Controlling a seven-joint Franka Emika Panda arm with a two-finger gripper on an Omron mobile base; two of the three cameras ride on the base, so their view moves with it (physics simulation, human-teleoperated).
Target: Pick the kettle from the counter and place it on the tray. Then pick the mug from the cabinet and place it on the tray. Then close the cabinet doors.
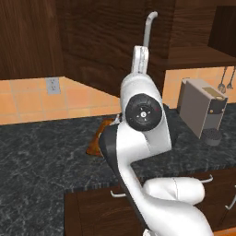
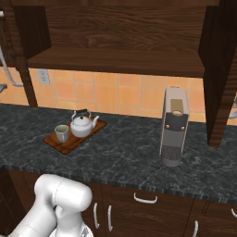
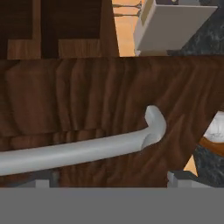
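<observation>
Right base view: the tray [image 2: 69, 141] lies on the desk [image 2: 125, 152] toward the left, near the tiled back wall. The kettle [image 2: 83, 124] stands on the tray's far right part, spout to the right. The mug [image 2: 61, 133] stands on the tray just left of the kettle and slightly nearer, close to it; contact between the two cannot be determined. The cabinet [image 2: 115, 32] above is open, its inner shelf [image 2: 115, 61] exposed. One cabinet door [image 2: 222, 69] hangs open at the right edge. A boxy grey coffee machine [image 2: 173, 125] stands on the desk well right of the tray.

Left base view: the arm blocks most of the tray; only its left corner [image 1: 95, 146] shows beside the arm. This view adds the left cabinet door [image 1: 110, 46], swung open toward the camera, with its silver bar handle [image 1: 148, 27] rising above the arm's wrist. A wall outlet [image 1: 53, 85] sits on the tiles at left, and hanging utensils [image 1: 226, 79] at far right beyond the coffee machine.

Hand view: the door panel and the handle [image 3: 87, 148] at close range, the bar running across the frame just above the end effector [image 3: 109, 177]. The fingertips [image 3: 183, 177] stand wide apart, released, with the bar beyond them and not clamped. A sliver of the kettle [image 3: 217, 131] shows at the right edge.

No legible writing or brand marks on any item.
</observation>
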